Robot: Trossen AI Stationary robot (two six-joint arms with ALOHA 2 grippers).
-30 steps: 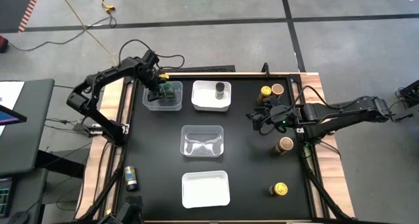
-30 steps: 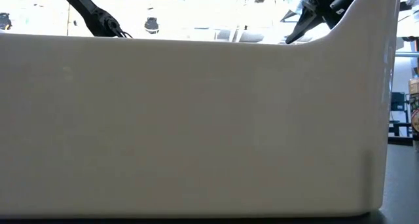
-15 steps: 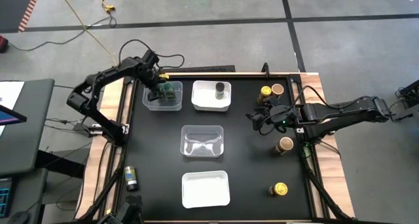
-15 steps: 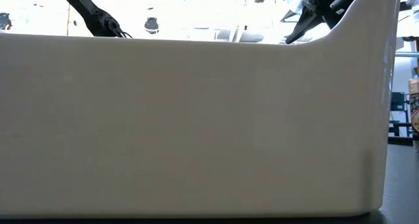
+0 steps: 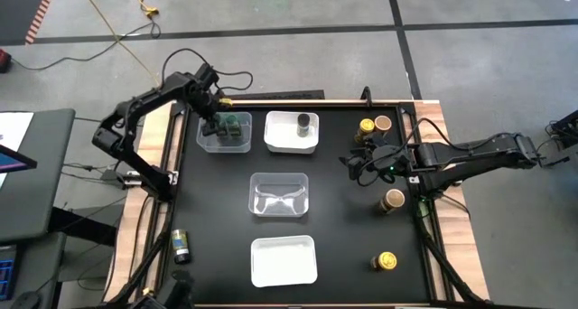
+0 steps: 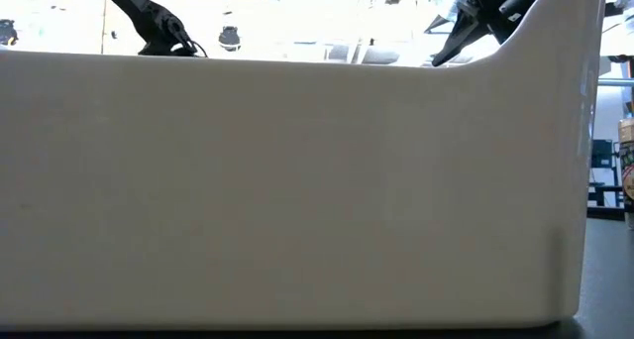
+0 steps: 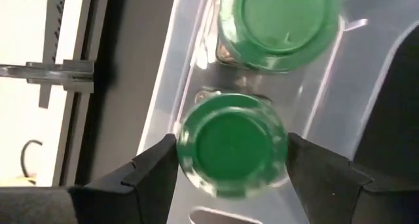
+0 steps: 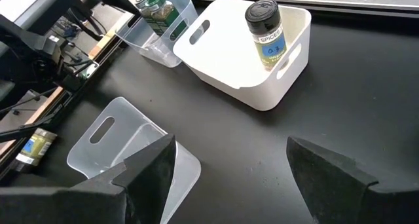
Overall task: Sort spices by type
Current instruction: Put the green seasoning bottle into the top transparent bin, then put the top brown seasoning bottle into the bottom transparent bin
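Black tabletop (image 5: 343,246), grey tiled floor around. Four trays. Jars seen: two green-lidded (image 7: 230,145) in the far-left clear tray (image 5: 206,143), left gripper (image 5: 215,126) fingers parted around one; two dark-lidded (image 5: 303,123); two yellow-lidded (image 5: 386,260); two tan-lidded (image 5: 393,199). Right gripper (image 5: 350,164) fingers apart, empty.

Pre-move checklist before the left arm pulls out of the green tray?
1. Left gripper let go: ok, fingers stand apart on either side of the near green jar.
2. Both green jars in the clear tray: ok, the second green jar sits beside the first.
3. Near green jar upright: ok, lid faces the left wrist camera.
4. Right gripper out of the way: ok, open at mid-table, holding nothing.
5. Grey jar sorted: ok, upright in the white tray.
6. Other grey jar: not ok, lying on the mat by the left edge.
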